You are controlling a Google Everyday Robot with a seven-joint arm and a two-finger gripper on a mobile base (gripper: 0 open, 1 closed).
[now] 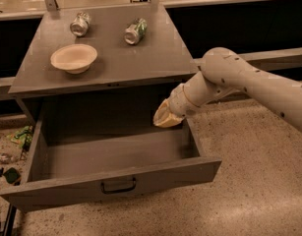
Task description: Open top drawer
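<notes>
At the far left, some small litter (21,134) lay on the floor beside the cabinet (150,58). On the cabinet top sat a pale bowl (74,58) towards the left. Behind it lay two crushed cans on their sides, a silver can (79,23) and, to its right, a green can (135,31).

Below the top, the top drawer (180,173) stood well out of the cabinet. Its long axis ran across my view from left to right, and its flat front faced me with the right end sitting a little higher in the picture. The black handle (119,185) sat at the middle of that front.

The gripper (166,117) hung over the back right corner of the drawer box, just under the cabinet's front edge and close to the right side wall. It was pressed together, but I could not tell whether it touched the wall. The white arm (249,80) reached in from the right.
</notes>
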